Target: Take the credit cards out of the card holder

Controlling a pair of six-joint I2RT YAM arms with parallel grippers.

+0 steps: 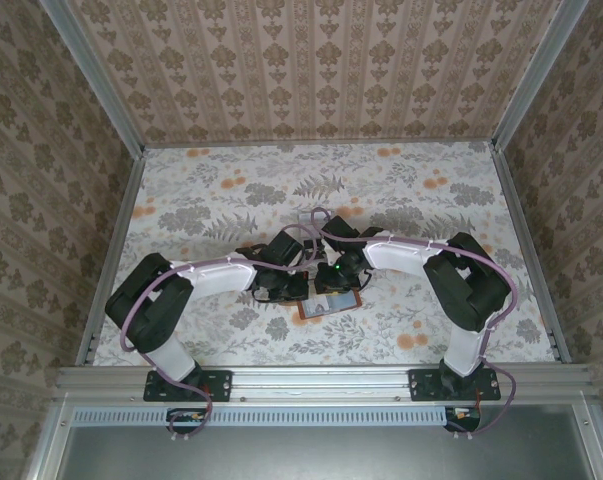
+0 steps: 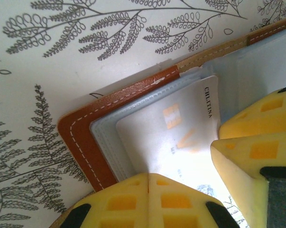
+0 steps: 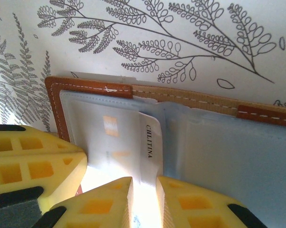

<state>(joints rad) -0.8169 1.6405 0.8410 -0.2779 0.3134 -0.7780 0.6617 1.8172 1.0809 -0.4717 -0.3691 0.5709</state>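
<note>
From the top camera, both arms are reaching to the middle of the table [image 1: 431, 215], where the left gripper [image 1: 281, 285] and right gripper [image 1: 333, 280] are crowding over the open card holder [image 1: 333, 306]. It is lying flat just on their near side, and they are covering only its far edge. In the left wrist view, the left gripper [image 2: 148, 183] is holding its jaws pressed together, tips bearing down on the holder's left half, where a pale card [image 2: 180, 137] is poking out of the grey-blue pocket toward the fold. In the right wrist view, the right gripper [image 3: 143, 187] is standing with jaws a little apart, straddling that card's printed edge, which is running straight into the gap. The right arm is therefore looking better placed for the pull. The frame's bottom edge is cutting off any pad contact, and how many credit cards are sitting in the pocket I cannot tell.
</note>
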